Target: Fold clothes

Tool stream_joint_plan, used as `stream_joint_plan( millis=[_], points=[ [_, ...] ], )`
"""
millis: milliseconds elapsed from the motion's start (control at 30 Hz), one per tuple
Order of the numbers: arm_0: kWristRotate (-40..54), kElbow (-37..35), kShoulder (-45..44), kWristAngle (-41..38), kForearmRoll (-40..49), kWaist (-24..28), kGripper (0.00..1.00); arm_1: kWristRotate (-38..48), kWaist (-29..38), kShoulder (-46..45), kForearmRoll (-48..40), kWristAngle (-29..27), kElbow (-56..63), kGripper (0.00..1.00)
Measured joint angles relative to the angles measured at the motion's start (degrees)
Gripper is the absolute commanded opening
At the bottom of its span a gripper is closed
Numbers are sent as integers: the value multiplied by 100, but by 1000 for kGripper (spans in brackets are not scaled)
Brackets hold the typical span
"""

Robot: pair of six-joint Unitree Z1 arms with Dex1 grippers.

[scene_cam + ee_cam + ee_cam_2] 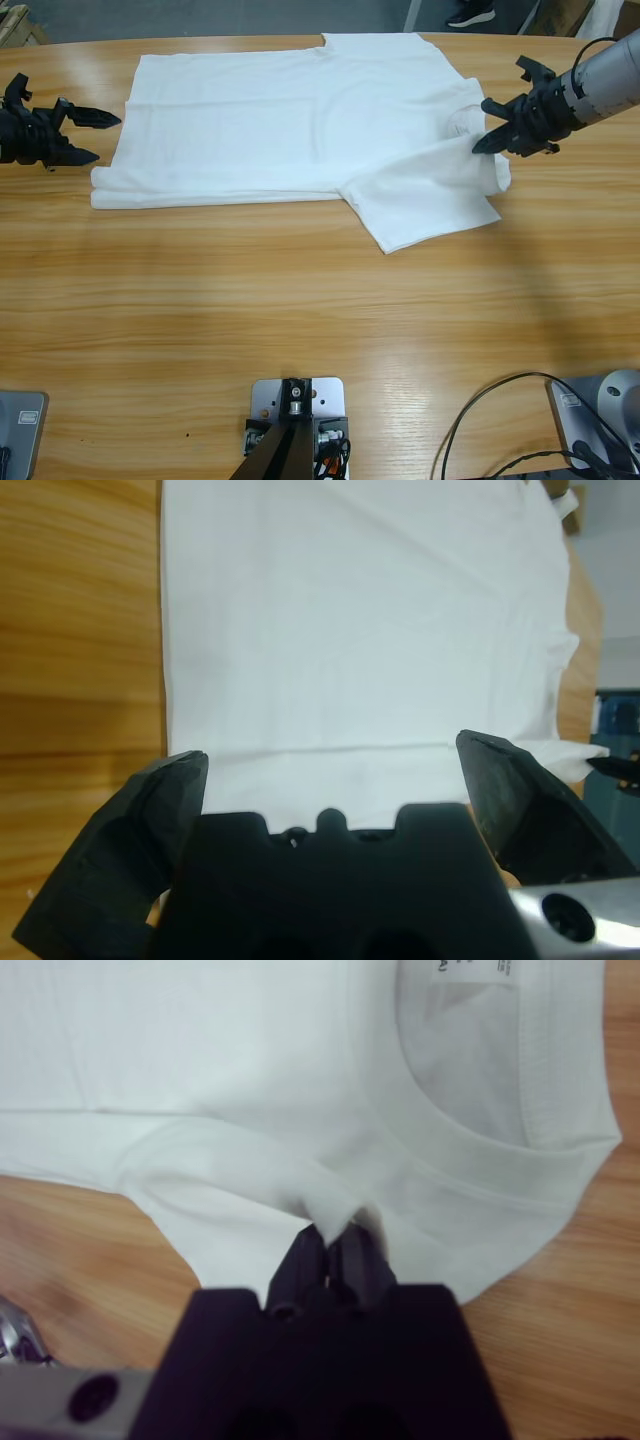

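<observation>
T-shirt (290, 125) flat on table (300, 320). My right gripper (492, 140) reaches in low from the right edge, jaws pinched on shoulder fabric by collar. My left gripper (92, 135) level at hem, jaws wide apart, empty.

The white T-shirt (290, 130) covers the far middle of the table (300, 320); the whole near half of the wood is bare. At the left edge the left gripper (92, 138) stands with jaws apart, just beside the hem. The right gripper (483, 125), pinching cloth near the collar, blocks the right end. 1 sleeve (425, 205) sticks out toward the near side.
</observation>
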Motion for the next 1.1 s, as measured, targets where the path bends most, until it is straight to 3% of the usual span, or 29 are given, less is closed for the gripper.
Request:
stream_joint_plan(
  millis=[133, 333, 367, 433, 467, 500, 667, 767, 900, 1100],
  points=[
    [316, -26, -245, -1, 563, 0, 968, -74, -1, 0, 0, 305, 19, 0],
    [764, -49, -1062, -60, 1312, -68, 968, -829, -2, -310, 2, 896, 18, 0],
    [800, -49, -1199, -73, 1379, -110, 968, -955, -2, -421, 3, 977, 18, 75],
    [825, -49, -1456, -74, 1486, -239, 968, -1144, 34, -595, 162, 1129, -17, 807],
    [831, -49, -1571, -74, 1533, -303, 968, -1219, 57, -668, 271, 1200, -24, 956],
    [841, -49, -1660, -74, 1584, -351, 968, -1271, 75, -760, 343, 1262, -23, 993],
    [880, -49, -1900, -74, 1926, -520, 968, -1360, 29, -900, 1147, 1328, -100, 1000],
    [883, -49, -2094, -74, 2097, -552, 968, -1352, 21, -643, 1621, 943, -365, 1000],
    [915, -48, -2402, -74, 2476, -563, 968, -1237, -1, -135, 1936, 441, -779, 996],
    [915, -56, -2730, -74, 2878, -563, 968, -1114, -9, 231, 2041, 404, -978, 1000]
  ],
)
